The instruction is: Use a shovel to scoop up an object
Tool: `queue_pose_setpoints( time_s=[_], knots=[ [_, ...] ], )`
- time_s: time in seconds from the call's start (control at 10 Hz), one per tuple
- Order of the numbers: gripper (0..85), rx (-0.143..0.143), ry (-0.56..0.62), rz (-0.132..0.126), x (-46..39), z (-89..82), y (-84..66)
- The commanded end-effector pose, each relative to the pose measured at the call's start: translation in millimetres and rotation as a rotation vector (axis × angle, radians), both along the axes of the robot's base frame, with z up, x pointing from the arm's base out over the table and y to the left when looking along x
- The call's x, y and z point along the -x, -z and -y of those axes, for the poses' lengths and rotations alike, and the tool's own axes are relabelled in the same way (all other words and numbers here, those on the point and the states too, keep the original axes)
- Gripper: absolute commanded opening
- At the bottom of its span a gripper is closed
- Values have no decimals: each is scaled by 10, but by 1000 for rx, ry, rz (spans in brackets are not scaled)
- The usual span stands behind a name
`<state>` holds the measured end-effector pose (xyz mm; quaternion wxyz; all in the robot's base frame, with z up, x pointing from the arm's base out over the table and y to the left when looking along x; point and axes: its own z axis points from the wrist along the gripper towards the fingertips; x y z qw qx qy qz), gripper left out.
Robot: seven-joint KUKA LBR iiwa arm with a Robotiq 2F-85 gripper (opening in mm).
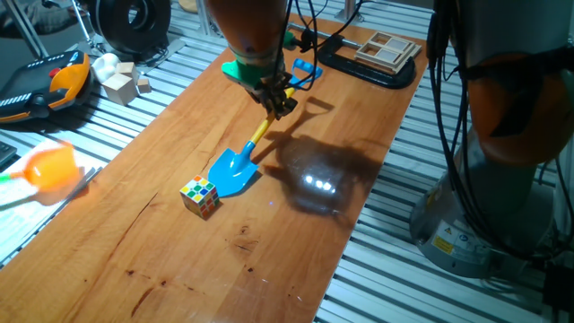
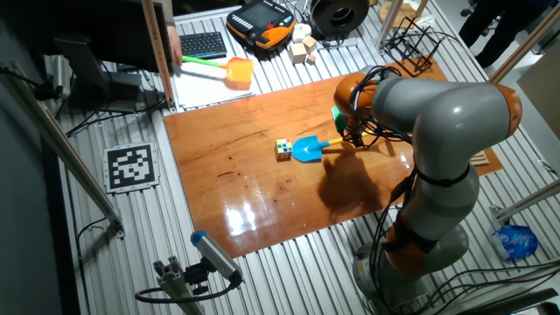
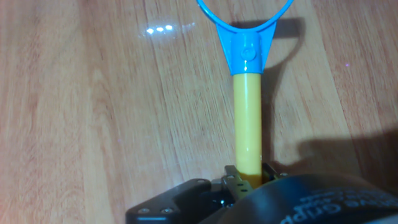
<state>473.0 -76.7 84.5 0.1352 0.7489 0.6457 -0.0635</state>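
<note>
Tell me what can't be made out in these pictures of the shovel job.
- Hand: one fixed view, cables and its own body hide the fingers.
- Shovel blade: out of the hand view.
- Cube: absent from the hand view; whether it touches the blade is unclear from either fixed view.

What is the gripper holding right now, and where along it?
The gripper is shut on the shovel, clamping its yellow shaft near the middle, away from the blue blade, which rests on the table beside the cube.
</note>
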Motion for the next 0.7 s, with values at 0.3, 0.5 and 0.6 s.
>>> queue_pose_setpoints(
  time_s=[0.3,0.5,0.6],
  knots=[
    [0,37,31,15,-4,0,-24],
    [0,39,39,9,-4,-2,-29],
    [0,39,41,8,-3,-9,-34]
  ],
)
